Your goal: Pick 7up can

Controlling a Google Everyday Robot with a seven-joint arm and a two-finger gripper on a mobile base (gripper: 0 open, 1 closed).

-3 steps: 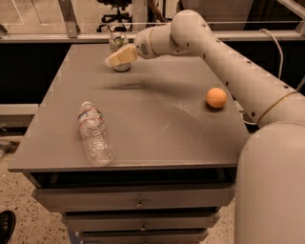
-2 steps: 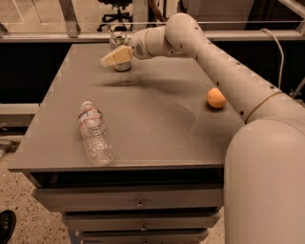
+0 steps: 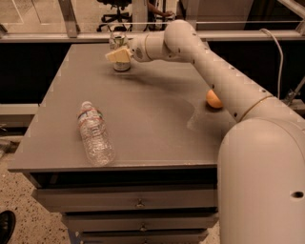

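Note:
The 7up can (image 3: 117,41) stands upright near the far edge of the grey table (image 3: 157,124), left of centre. It is small, with a silver top, and its label is hard to make out. My gripper (image 3: 119,55) is at the can, reaching in from the right. Its beige tip covers the can's middle, and the can's base shows just below it. The can still rests on the table.
A clear plastic water bottle (image 3: 95,134) with a red-banded label lies on its side at the front left. An orange ball (image 3: 212,99) sits at the right, partly behind my arm. Drawers are below the table front. A rail and an office chair (image 3: 116,5) are behind the table.
My arm's elbow has swung a little to the left. The gripper has stayed at the can, and the can, bottle and orange ball have not moved.

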